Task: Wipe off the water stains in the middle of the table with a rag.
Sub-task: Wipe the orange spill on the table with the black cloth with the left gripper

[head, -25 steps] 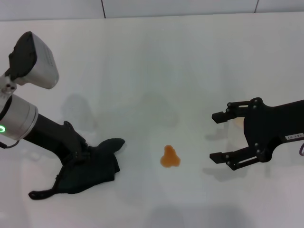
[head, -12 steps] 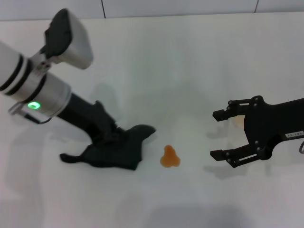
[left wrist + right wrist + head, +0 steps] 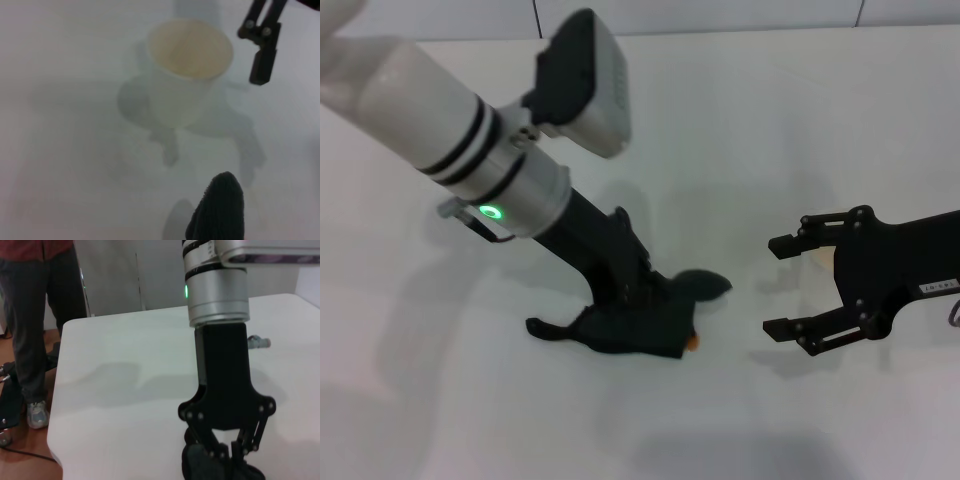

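Observation:
My left gripper (image 3: 642,308) is shut on the dark grey-black rag (image 3: 630,330) and holds it a little above the white table (image 3: 750,120) in the middle. The rag hangs over the orange water stain; only a small orange edge (image 3: 691,341) shows at the rag's right side. A rag tip also shows in the left wrist view (image 3: 219,210). In the right wrist view the left gripper (image 3: 225,442) holds the rag (image 3: 197,466) in the air. My right gripper (image 3: 770,287) is open and empty, a little to the right of the rag.
A translucent whitish cup (image 3: 189,52) with an amber-tinted inside stands on the table next to the right gripper's finger (image 3: 262,57). A person (image 3: 35,315) stands beyond the table's left edge in the right wrist view.
My left arm has carried the rag to the right, from the left of the table over the orange stain, which is now almost hidden. The right gripper has not moved.

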`<move>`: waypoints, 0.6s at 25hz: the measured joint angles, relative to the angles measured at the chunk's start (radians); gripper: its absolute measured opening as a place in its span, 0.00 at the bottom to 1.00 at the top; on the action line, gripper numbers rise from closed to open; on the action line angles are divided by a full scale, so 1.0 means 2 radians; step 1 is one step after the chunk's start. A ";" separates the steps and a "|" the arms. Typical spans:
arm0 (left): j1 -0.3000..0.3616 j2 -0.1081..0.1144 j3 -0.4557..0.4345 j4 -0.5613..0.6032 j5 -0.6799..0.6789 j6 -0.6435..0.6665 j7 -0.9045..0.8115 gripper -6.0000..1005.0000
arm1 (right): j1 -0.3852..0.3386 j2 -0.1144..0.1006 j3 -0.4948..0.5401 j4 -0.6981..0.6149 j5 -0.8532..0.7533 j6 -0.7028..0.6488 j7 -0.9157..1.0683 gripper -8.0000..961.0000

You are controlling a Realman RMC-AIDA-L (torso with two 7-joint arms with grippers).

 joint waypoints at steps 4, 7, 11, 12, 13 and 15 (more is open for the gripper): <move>-0.001 -0.001 0.043 0.000 -0.025 -0.013 -0.001 0.11 | 0.000 0.000 -0.001 0.000 0.000 0.000 0.000 0.89; -0.001 -0.002 0.070 0.000 -0.042 -0.019 -0.001 0.11 | 0.000 0.000 -0.001 0.000 0.000 0.000 0.001 0.89; 0.000 -0.002 0.098 0.000 -0.057 -0.026 -0.002 0.11 | 0.000 0.000 -0.001 0.000 0.001 0.000 0.001 0.89; 0.001 -0.002 0.100 0.000 -0.057 -0.029 -0.002 0.11 | 0.000 0.000 -0.001 0.000 0.001 0.000 0.001 0.89; 0.002 -0.002 0.101 -0.001 -0.057 -0.032 -0.002 0.11 | 0.000 0.000 -0.001 0.000 0.002 0.000 0.001 0.89; 0.004 -0.002 0.103 -0.004 -0.055 -0.041 -0.002 0.11 | 0.000 0.000 -0.002 0.000 0.002 0.000 0.001 0.89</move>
